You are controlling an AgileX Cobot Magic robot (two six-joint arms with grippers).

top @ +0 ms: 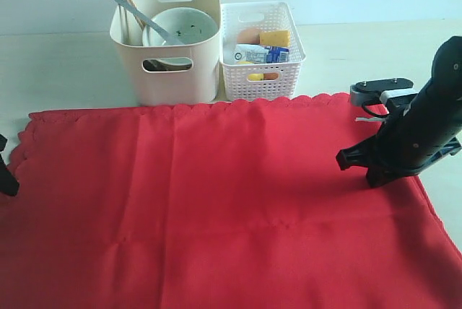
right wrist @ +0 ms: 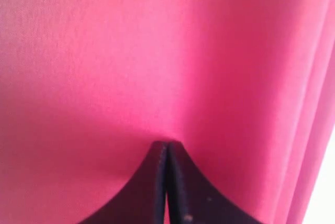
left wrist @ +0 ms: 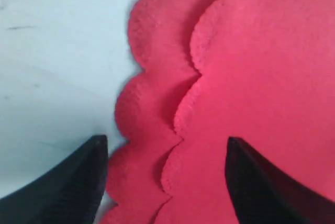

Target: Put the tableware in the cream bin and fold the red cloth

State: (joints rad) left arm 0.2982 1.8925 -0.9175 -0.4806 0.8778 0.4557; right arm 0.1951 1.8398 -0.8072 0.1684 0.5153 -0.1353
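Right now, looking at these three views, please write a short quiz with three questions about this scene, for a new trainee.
1. True or false: the pale speckled bowl lies in the small white lattice basket.
2. The left gripper is: A) open above the edge of the large red scalloped cloth; B) shut on that cloth; C) shut and empty.
3. In the left wrist view, how many scalloped cloth edges lie one on another?
Key: 1. False, it lies in the tall cream plastic bin. 2. A. 3. Two.
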